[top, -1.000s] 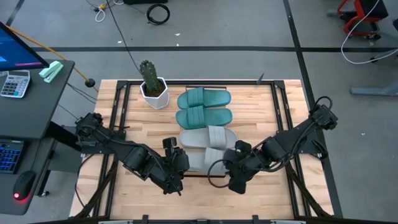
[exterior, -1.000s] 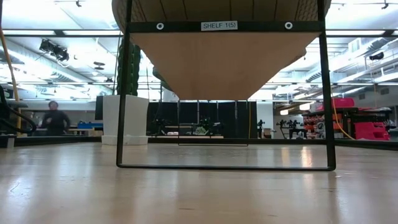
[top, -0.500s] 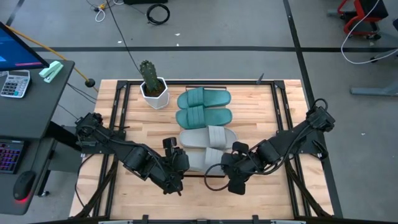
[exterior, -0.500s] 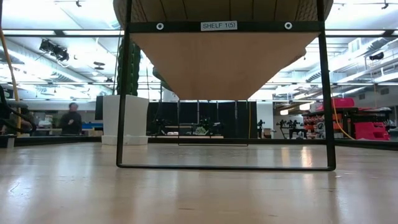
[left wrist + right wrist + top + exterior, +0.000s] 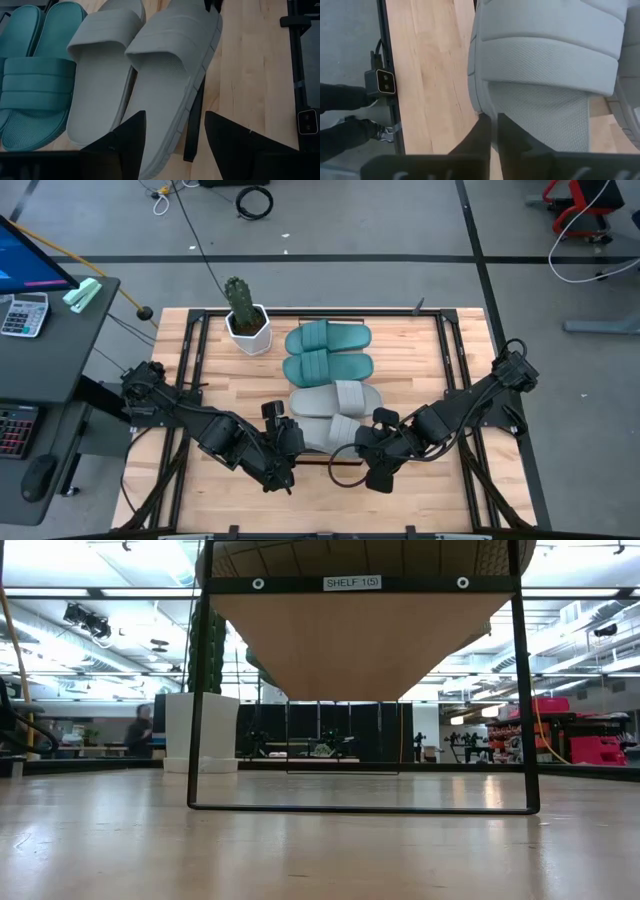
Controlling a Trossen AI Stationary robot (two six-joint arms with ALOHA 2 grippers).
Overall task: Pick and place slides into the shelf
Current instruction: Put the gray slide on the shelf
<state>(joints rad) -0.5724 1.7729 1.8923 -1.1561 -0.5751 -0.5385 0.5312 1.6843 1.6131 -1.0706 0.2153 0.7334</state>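
Little has changed since the earlier frames: the right gripper [image 5: 372,448] has crept a touch further toward the table's middle along the near grey slide [image 5: 338,433], and in the low view a person [image 5: 138,730] far back in the room has walked on from 9 o'clock toward the white pot [image 5: 201,732]. The left arm has stayed put.

The four slides lie side by side in a row on the shelf [image 5: 436,320] at the table's centre — far teal slide [image 5: 328,337] toward 12 o'clock, then the second teal slide [image 5: 328,366], the far grey slide [image 5: 334,398], and the near grey slide toward 6 o'clock. The cactus [image 5: 240,300] in its pot stands at about 10 o'clock from them.

Both arms reach in low from the table's sides, elbows out, meeting at the near grey slide. The left gripper [image 5: 283,442] sits at that slide's 9 o'clock end; in the left wrist view its fingers [image 5: 227,135] are spread wide, one each side of the slide's edge [image 5: 170,85], gripping nothing. The right gripper is at the slide's 3 o'clock end; in the right wrist view its fingers [image 5: 482,135] stand close together, with only a thin slit between them, right at the edge of the sole [image 5: 540,80] — whether they pinch the sole I cannot tell.

In the low view the shelf's dark frame [image 5: 362,808] rests on the tabletop [image 5: 300,850].
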